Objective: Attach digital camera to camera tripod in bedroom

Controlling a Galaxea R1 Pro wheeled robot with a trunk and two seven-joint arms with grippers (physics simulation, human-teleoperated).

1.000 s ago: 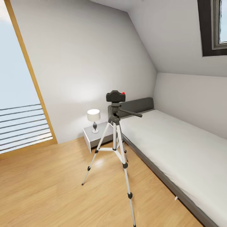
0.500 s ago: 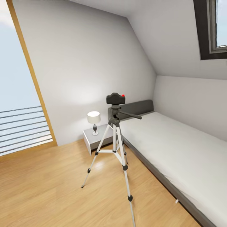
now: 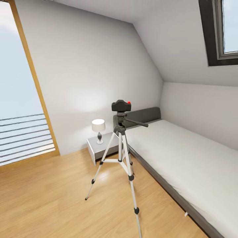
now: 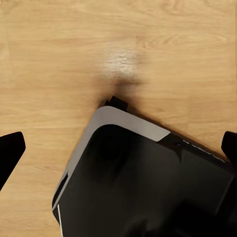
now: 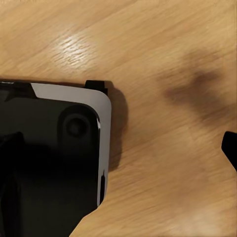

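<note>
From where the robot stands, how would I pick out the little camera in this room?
Find the long white bed along the right wall, then the tripod with thin silver-white legs standing on the wood floor beside its head end. The digital camera sits on top of that tripod's black head. It is a small, chunky black body with a bright red button on top, unlike the white-shaded lamp on the nightstand behind.

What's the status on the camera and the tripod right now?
Both jaws spread wide, empty, over wood floor. Chunky black digital camera seated atop silver-legged camera tripod, beside grey-framed white bed. Nothing in the way.
</note>
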